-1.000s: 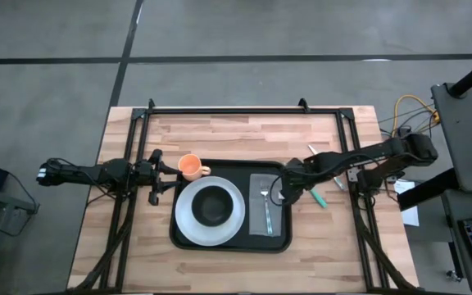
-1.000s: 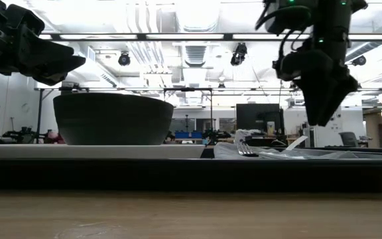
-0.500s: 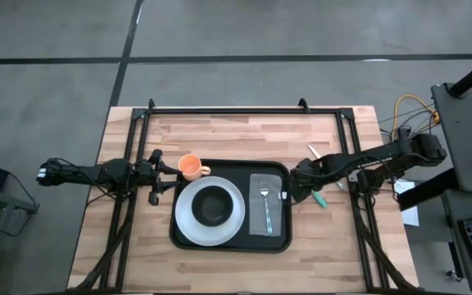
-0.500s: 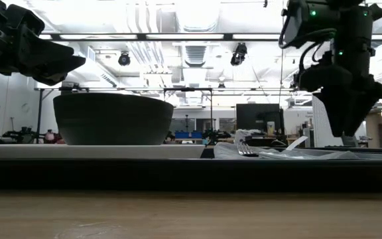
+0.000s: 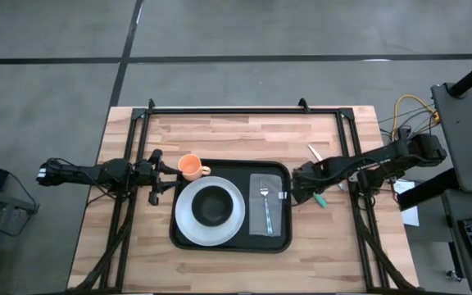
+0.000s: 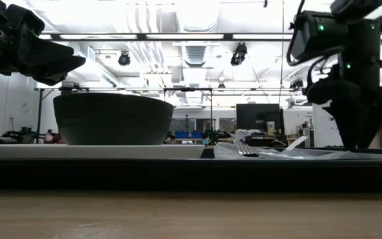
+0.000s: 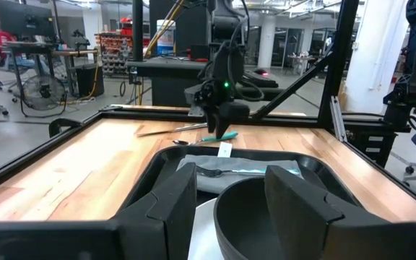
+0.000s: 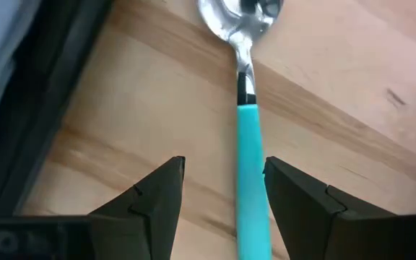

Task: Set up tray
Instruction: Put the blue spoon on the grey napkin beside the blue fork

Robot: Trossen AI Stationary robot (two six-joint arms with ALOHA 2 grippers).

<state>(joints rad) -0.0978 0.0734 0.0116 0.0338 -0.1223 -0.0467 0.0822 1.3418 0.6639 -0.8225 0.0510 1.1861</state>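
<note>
Beside tray [image 5: 229,244] — right jaws [image 8: 222,189] wide, straddling spoon [image 8: 245,108].

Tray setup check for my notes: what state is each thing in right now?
tray: flat on table, loaded.
plate: on tray, under bowl.
bowl: upright on plate.
napkin: on tray, fork on it.
cup: upright, on the tray.
spoon: lying on table.
right tool: open over spoon.
left tool: open, waiting by tray.

Tray [image 5: 229,242]: large, flat, black, rectangular, rounded corners, low raised rim. Lies flat, long side parallel to the table's [image 5: 138,246] front edge, roughly centred, slightly nearer the front.
</note>
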